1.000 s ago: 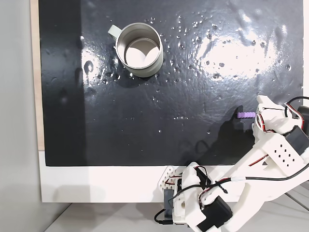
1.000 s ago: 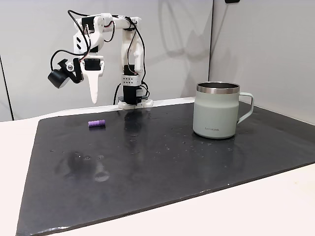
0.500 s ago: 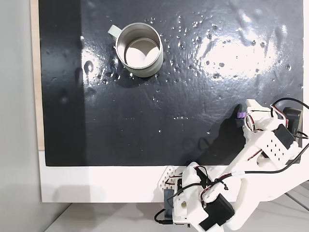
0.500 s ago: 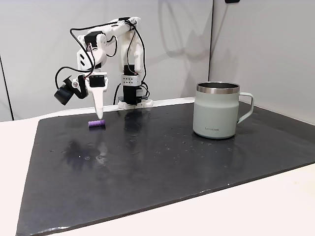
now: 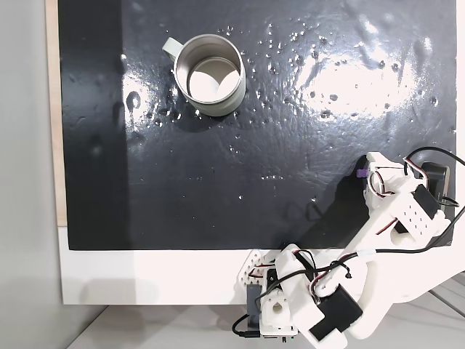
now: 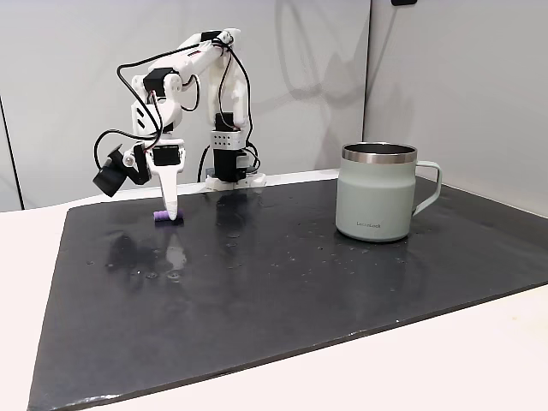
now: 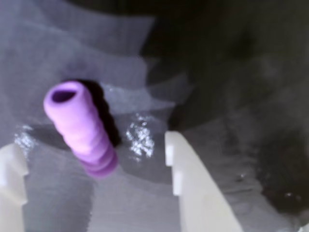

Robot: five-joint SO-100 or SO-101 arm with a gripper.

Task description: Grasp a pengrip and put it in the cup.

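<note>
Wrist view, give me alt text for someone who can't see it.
A small purple ribbed pengrip lies on a dark, wet-looking mat, its open end toward the upper left. It sits between the gripper's two white fingertips, which rise from the bottom edge with clear space on either side of it.

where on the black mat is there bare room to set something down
Most of the mat is bare: the wide middle between the cup and the gripper, and the whole front strip in the side fixed view. It is crowded only at the mat's right edge in the top-down view, where the open gripper straddles the pengrip.
</note>
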